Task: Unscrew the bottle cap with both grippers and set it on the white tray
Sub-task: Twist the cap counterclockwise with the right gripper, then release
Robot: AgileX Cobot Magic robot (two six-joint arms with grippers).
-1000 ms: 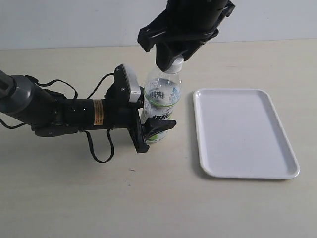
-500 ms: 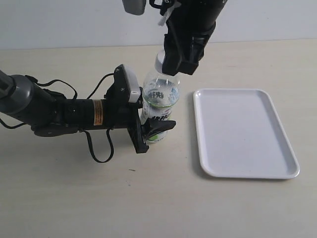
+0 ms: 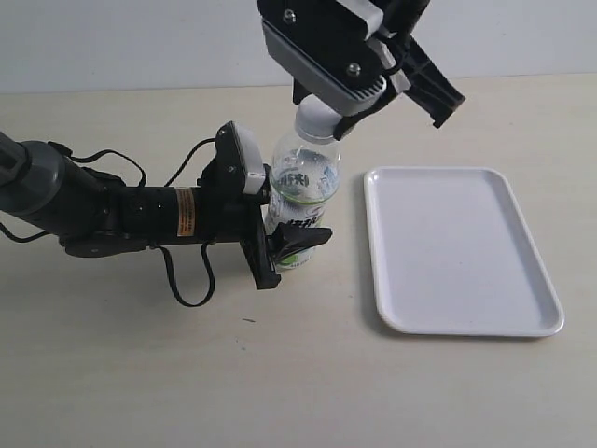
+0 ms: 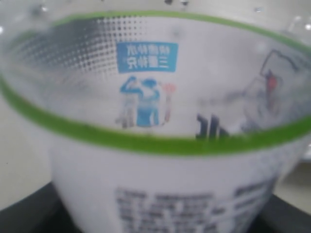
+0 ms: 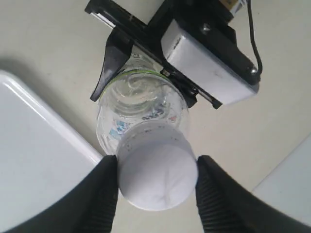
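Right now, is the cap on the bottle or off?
On: the bottle cap sits atop the bottle, gripped by the right claw. How loose, cannot tell.

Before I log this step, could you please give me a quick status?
Left gripper shut on bottle. Right gripper shut on bottle cap, cap on neck. White tray beside, path unblocked.

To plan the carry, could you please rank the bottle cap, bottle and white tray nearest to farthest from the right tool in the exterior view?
1. Bottle cap: clamped in the right tool.
2. Bottle: directly beneath it.
3. White tray: lying off to the right.
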